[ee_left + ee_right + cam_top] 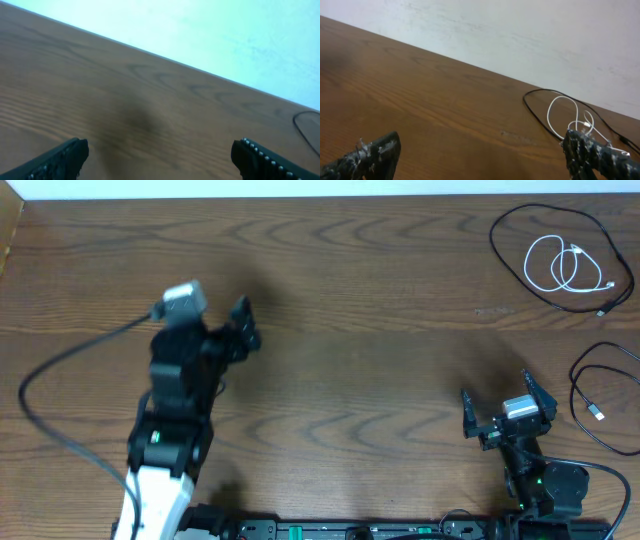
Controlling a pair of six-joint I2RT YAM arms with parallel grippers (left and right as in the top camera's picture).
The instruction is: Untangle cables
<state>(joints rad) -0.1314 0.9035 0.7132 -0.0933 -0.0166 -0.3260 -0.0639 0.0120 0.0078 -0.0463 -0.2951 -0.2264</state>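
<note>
My left gripper (pixel 246 323) is spread wide and empty over the wooden table (pixel 380 330). My right gripper (pixel 497 405) is open too, gripping nothing. Far right, the white cable (pixel 577 252) is coiled inside the looped black cable (pixel 525 101). The second black cable (pixel 597 413) curls at the right edge.

Dark brown wood-grain table (pixel 380 350) under soft light, a pale, faintly mottled wall (pixel 520 35) beyond its far edge

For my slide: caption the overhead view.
Left end effector and right end effector open; white cable inside a black cable loop.
</note>
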